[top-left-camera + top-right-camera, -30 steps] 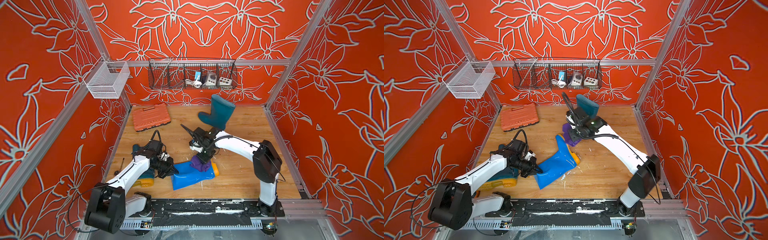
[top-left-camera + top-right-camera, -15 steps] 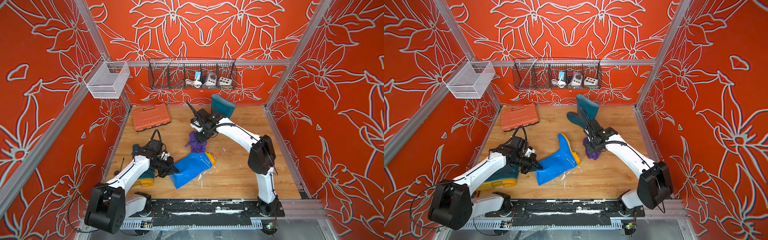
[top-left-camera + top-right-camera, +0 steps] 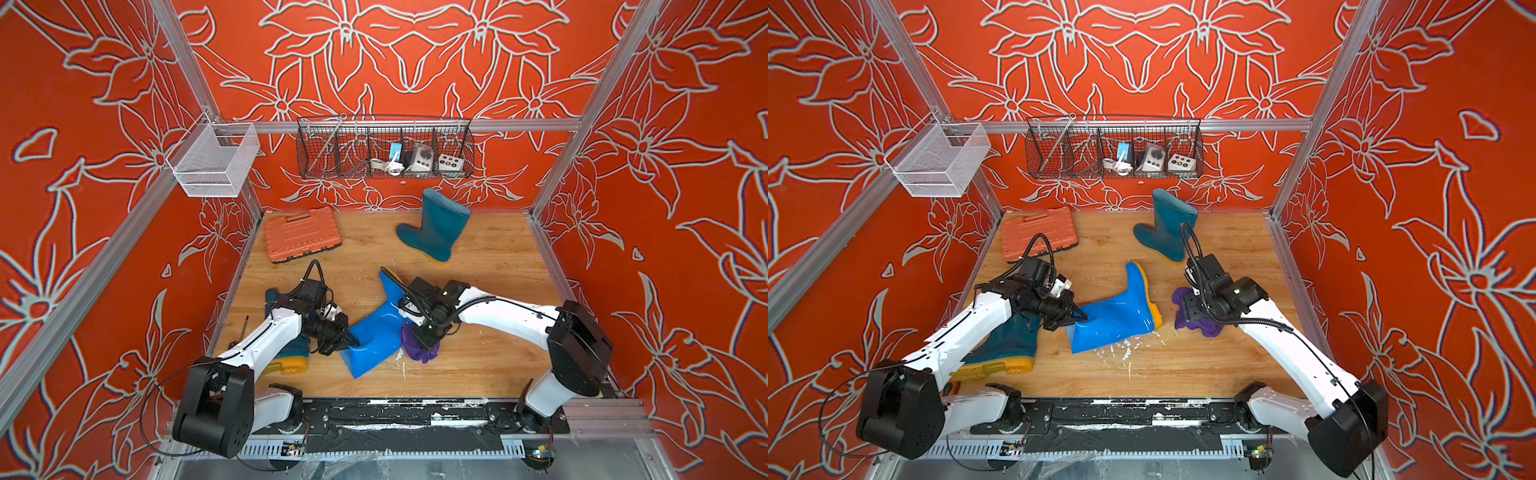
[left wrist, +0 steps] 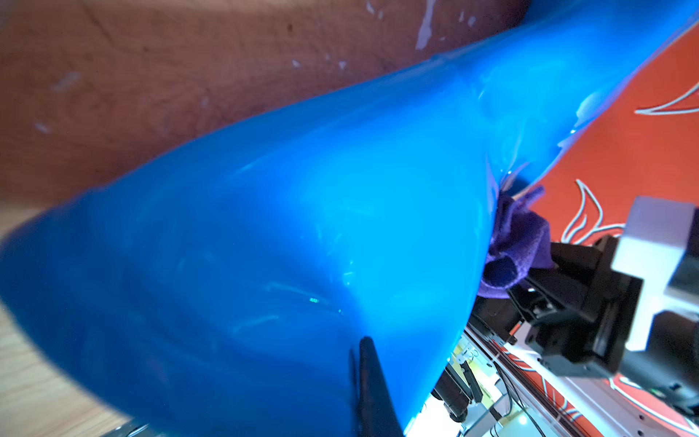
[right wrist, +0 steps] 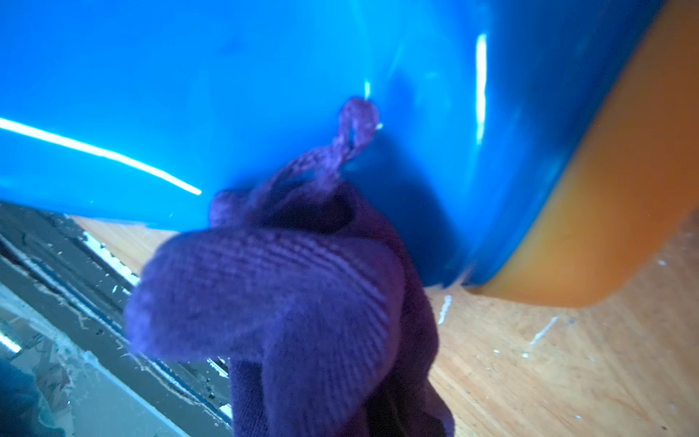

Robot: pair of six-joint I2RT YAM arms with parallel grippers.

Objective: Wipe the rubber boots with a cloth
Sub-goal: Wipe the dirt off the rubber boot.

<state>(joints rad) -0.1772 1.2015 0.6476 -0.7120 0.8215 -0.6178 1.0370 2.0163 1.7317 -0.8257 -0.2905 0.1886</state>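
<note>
Blue boot (image 3: pixel 374 336), on its side between the grippers, wiped again near the heel.
Cloth (image 3: pixel 417 353), clamped in the right gripper (image 3: pixel 424 337), has been brought back to the heel; the cuff is pinched by the left gripper (image 3: pixel 347 338), so wiping is judged ongoing.

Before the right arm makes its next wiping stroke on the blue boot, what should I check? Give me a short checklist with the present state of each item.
1. Left hand grips the blue boot at its shaft opening: ok.
2. Right hand holds the purple cloth: ok.
3. Cloth pressed against the boot: cannot tell; it is bunched, beside the heel in the right wrist view.
4. Blue boot lies on its side on the wooden tabletop: ok.
5. Upright teal boot stands apart at the back: ok.
</note>
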